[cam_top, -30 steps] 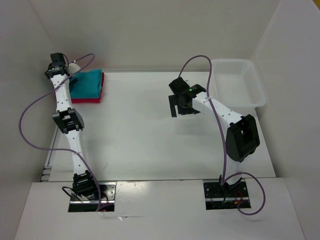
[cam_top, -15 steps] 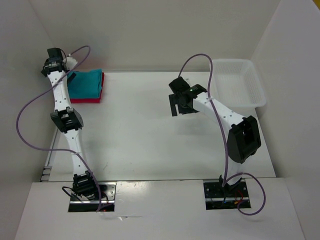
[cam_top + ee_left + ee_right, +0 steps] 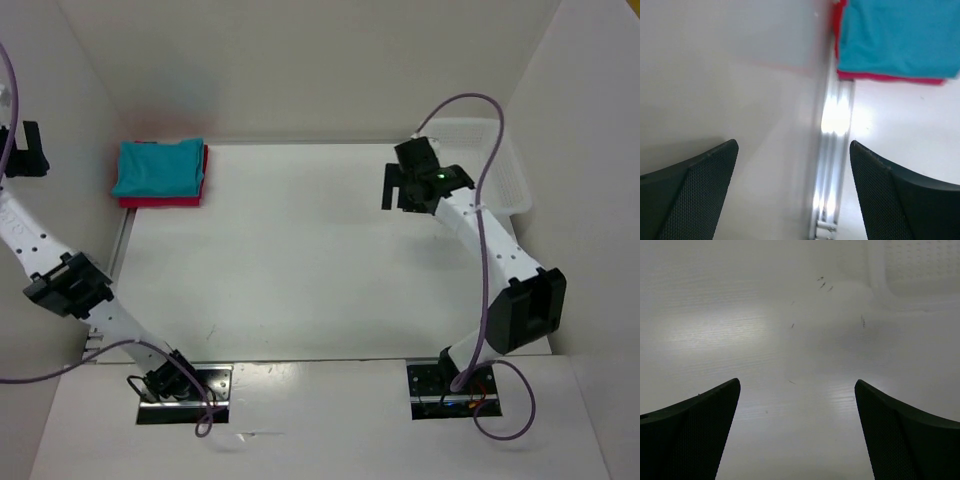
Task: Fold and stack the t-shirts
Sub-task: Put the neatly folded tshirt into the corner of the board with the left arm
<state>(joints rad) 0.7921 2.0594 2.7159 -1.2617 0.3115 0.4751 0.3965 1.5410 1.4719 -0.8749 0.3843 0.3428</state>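
Moved: left claw swung off the stack, out past the table's left edge; right claw carried toward the far right corner
Left claw: spread wide; nothing held
Right claw: spread wide; nothing held; hung over bare table beside the basket
T-shirts: folded and stacked in the far left corner; teal t-shirt on top; red t-shirt edges shown beneath

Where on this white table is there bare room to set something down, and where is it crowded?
Free: the whole middle of the table, from the stack of folded t-shirts in the far left corner across to the right hand, and down to the near edge. Crowded: the far right, where the right arm hangs beside the basket.
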